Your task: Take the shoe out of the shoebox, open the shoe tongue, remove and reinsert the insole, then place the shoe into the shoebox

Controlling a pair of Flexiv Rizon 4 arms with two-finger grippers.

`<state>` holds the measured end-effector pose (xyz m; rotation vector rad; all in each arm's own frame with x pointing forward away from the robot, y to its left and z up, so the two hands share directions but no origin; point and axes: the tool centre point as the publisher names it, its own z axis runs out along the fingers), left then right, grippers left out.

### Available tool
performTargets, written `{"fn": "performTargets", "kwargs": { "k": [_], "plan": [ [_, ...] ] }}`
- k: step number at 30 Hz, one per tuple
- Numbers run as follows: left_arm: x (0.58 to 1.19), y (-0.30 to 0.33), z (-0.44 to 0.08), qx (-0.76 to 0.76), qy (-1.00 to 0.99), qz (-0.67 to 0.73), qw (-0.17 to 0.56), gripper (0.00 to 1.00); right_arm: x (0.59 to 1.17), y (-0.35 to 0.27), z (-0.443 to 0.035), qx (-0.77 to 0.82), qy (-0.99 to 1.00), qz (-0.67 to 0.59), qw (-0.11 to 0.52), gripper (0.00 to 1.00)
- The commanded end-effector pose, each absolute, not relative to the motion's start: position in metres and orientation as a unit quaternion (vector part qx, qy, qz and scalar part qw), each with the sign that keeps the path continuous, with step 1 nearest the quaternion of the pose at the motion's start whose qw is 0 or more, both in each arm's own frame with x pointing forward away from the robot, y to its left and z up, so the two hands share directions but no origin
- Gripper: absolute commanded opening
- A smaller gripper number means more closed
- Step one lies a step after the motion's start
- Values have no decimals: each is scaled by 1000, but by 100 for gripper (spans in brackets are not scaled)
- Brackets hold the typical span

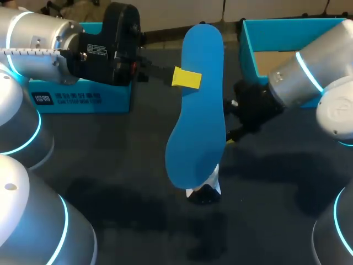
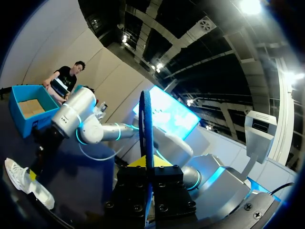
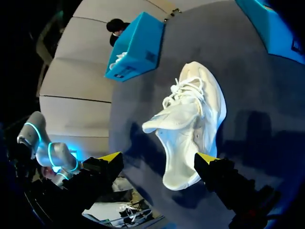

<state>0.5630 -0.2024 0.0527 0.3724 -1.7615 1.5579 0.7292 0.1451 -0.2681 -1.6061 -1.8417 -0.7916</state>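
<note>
We count two arms, two blue boxes, one insole and one shoe. At the left, our left arm [image 1: 38, 44] comes in over the open blue box [image 1: 83, 98] at the far left of the dark table [image 1: 110, 160]. The left gripper [image 1: 185, 78] is clamped on the blue insole [image 1: 198, 121], one yellow fingertip [image 1: 186, 78] flat on its face. The insole is lifted off the table, its long axis running from near to far in the head view. The left wrist view shows it edge-on, a thin blade rising from between the fingers. The head view hides nearly all of the white shoe [image 3: 190, 129] under the insole. The right wrist view shows it whole, lying on the table, heel nearest that gripper, toe pointing away, tongue pulled up. The right gripper [image 3: 159, 160] hangs above the heel with its fingers spread wide, holding nothing. At the far right stands the open shoebox [image 1: 249, 47].
</note>
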Motion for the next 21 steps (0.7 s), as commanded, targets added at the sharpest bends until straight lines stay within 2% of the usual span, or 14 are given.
{"fn": "performTargets", "kwargs": {
  "k": [1, 6, 11, 21],
  "plan": [
    [563, -203, 52, 146, -687, 607, 371, 0, 722, 134, -255, -587, -657, -354, 314, 100],
    [563, -203, 52, 146, -687, 607, 371, 0, 723, 126, -229, -581, -626, -403, 328, 100],
    [563, -203, 52, 146, -687, 607, 371, 0, 723, 121, -213, -578, -628, -409, 322, 100],
    [563, -203, 52, 146, -687, 607, 371, 0, 722, 113, -183, -567, -596, -449, 348, 100]
  ]
}}
